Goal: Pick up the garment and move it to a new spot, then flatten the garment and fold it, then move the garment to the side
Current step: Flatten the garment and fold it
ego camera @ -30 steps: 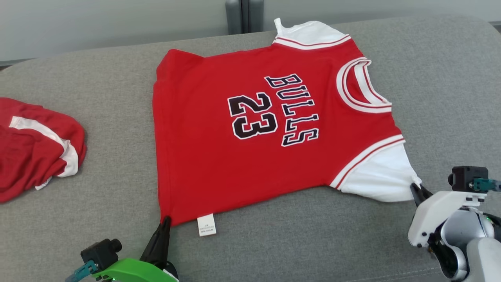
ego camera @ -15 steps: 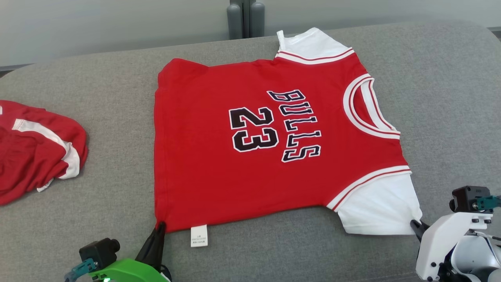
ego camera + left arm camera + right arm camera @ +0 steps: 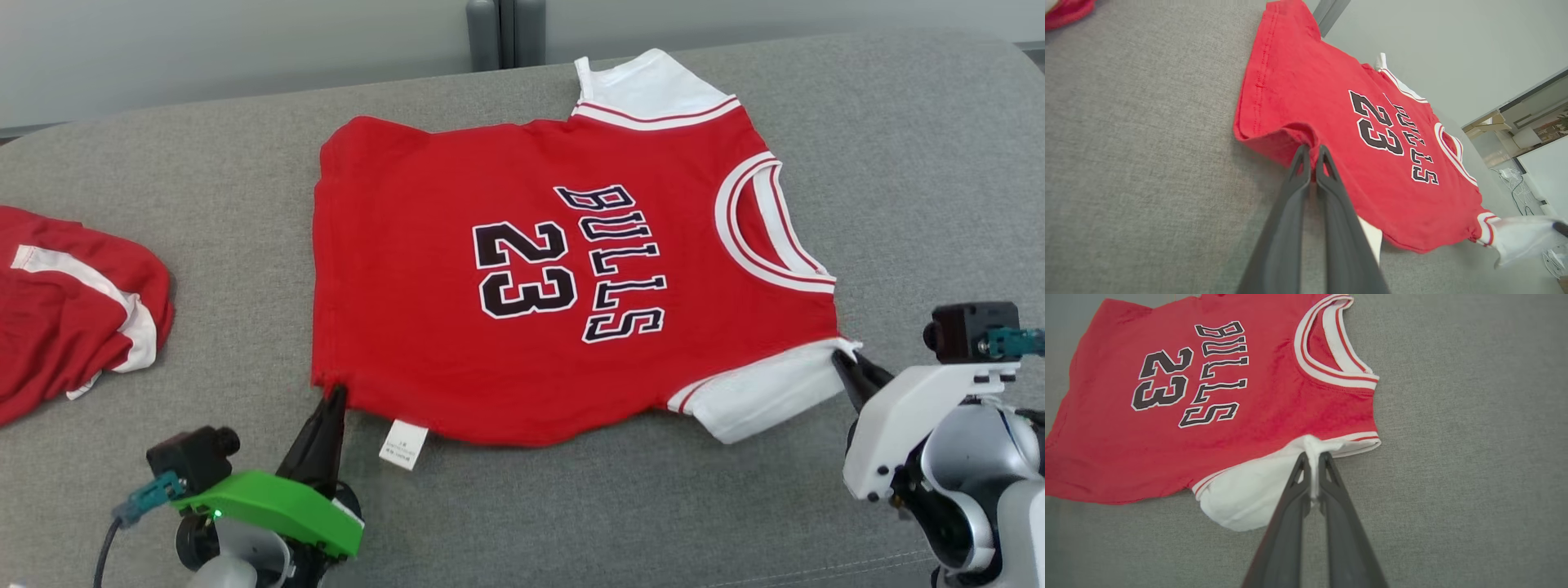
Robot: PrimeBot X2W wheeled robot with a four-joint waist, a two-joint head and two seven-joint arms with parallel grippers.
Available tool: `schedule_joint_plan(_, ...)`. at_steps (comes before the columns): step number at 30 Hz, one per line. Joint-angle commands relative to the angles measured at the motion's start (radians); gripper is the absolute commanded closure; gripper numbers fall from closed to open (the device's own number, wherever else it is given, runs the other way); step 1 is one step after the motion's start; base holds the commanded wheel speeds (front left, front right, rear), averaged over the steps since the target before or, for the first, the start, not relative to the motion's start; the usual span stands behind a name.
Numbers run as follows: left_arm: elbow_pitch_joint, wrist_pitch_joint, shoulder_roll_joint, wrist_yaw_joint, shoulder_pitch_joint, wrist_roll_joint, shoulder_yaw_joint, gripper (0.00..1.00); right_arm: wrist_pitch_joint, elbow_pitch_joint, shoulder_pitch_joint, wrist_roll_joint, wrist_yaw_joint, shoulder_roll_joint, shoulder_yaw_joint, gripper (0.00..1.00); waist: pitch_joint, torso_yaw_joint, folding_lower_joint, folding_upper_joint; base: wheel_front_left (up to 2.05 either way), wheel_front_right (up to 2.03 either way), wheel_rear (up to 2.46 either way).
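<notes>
At the far left of the head view a crumpled red cloth [image 3: 73,318] with a white stripe lies on the grey cushion [image 3: 204,171], well apart from the jersey [image 3: 408,204]; the left end effector [image 3: 333,398] points up that view at the lower left, its two dark fingers [image 3: 320,437] pressed together on the near left corner of the hem [image 3: 317,269]; the left wrist view shows that corner raised in a small fold between the tips, the rest of the hem flat on the cushion; just right of those fingers a white label [image 3: 402,443] sticks out from under the near edge; the jersey lies spread in the middle of the cushion, front up, hem to the left and collar [image 3: 771,224] to the right, red with "23" and "BULLS" in black letters edged in white; its near edge runs slack and wavy between the two grips; behind it a grey post [image 3: 498,33] stands at the cushion's far edge; the far sleeve [image 3: 645,82], white, lies flat near that post; the near sleeve [image 3: 759,400], also white, is drawn to a point towards the right; the right end effector [image 3: 839,356], at the lower right, has its fingers closed on that sleeve's edge, close by the jersey's shoulder; the right wrist view shows a bunch of white fabric pinched between the tips.
</notes>
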State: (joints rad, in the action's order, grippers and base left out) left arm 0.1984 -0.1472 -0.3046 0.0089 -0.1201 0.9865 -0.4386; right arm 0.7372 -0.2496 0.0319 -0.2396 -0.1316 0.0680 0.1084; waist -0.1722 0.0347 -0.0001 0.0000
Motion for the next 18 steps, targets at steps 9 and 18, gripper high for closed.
schedule_joint_plan(9, 0.097, 0.064, 0.027, 0.054, -0.182, -0.017, -0.002, 1.0, -0.111, 0.159, 0.242, -0.005, 0.002, 0.067, -0.059, 1.0, -0.027, 0.003, 0.0001, 0.0, 0.0, 0.0, 0.0)
schedule_joint_plan(18, 0.309, 0.025, 0.067, 0.058, -0.347, -0.052, -0.003, 1.0, -0.274, 0.382, 0.421, 0.008, 0.002, 0.094, -0.115, 1.0, -0.085, -0.005, 0.0001, 0.0, 0.0, 0.0, 0.0)
